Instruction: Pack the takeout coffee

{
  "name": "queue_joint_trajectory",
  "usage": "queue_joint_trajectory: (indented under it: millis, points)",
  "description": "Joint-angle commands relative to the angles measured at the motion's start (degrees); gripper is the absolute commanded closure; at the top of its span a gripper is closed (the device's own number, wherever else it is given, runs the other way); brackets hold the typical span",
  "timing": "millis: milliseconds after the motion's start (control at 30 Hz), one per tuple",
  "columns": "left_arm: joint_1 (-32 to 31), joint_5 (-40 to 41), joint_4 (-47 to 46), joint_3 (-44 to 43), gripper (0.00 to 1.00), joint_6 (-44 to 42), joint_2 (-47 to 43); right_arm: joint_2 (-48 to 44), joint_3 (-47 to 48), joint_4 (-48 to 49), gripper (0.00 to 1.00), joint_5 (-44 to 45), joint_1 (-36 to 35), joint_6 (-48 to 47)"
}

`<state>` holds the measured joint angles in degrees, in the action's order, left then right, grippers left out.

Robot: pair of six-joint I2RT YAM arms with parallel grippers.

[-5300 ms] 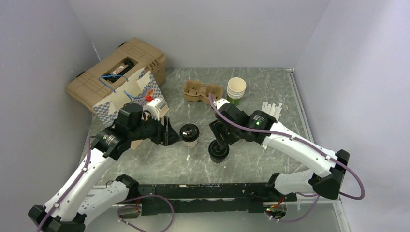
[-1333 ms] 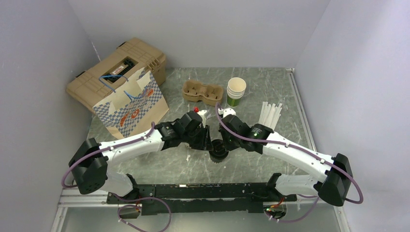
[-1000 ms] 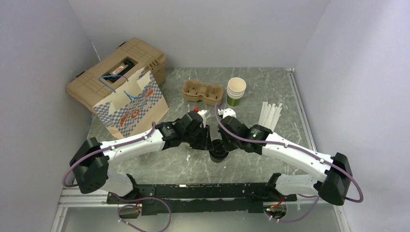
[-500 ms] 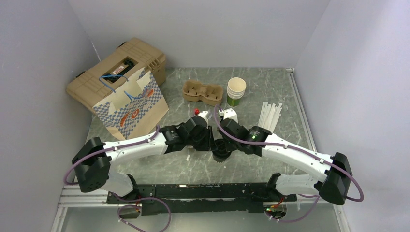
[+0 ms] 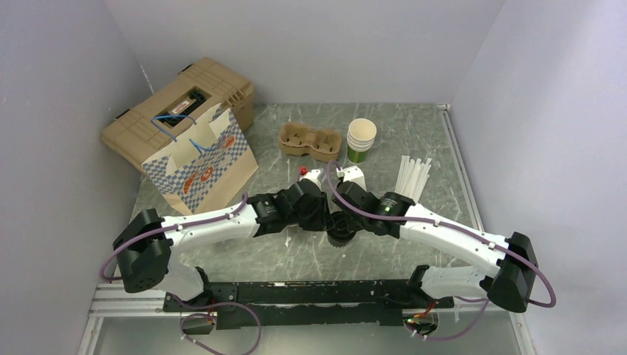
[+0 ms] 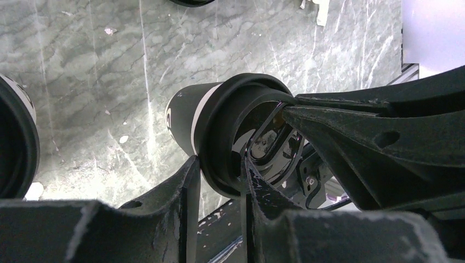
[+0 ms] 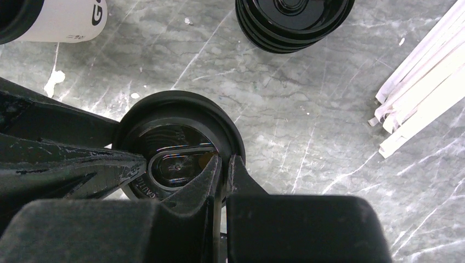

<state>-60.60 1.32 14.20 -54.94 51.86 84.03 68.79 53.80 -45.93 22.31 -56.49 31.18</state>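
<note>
Table (image 5: 414, 126): left tool (image 6: 219, 167), right tool (image 7: 225, 163) astride lid (image 7: 181, 107)

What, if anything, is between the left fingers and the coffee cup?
Nothing visible. The left fingers straddle the lid rim of the takeout coffee, and the right fingers pinch that same rim further round.

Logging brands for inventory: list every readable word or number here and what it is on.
"G": large black letter on the white cup; the rest is out of view.
"CAUTI": raised on the black lid; the rest is hidden.
Too small or blurred: print under the "G", paper bag, toolbox label.
</note>
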Motion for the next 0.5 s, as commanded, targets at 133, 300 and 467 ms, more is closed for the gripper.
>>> queue_joint_trajectory:
  millis: [133,300,467]
  points:
    - [-3.65,-1.50,17.91,-0.24,1.00,-6.26,6.79,2.53,0.43,-3.75,0.97,-11.74,-2.22,5.64]
    - [-3.73,-1.50,19.23,-1.90,1.00,-6.66,5.75,1.57,1.95,-4.14,0.91,-10.82,-2.22,5.88]
    - [-3.91,-1.50,20.18,-2.81,1.00,-6.81,4.86,0.31,2.74,-4.00,0.82,-9.90,-2.22,6.64]
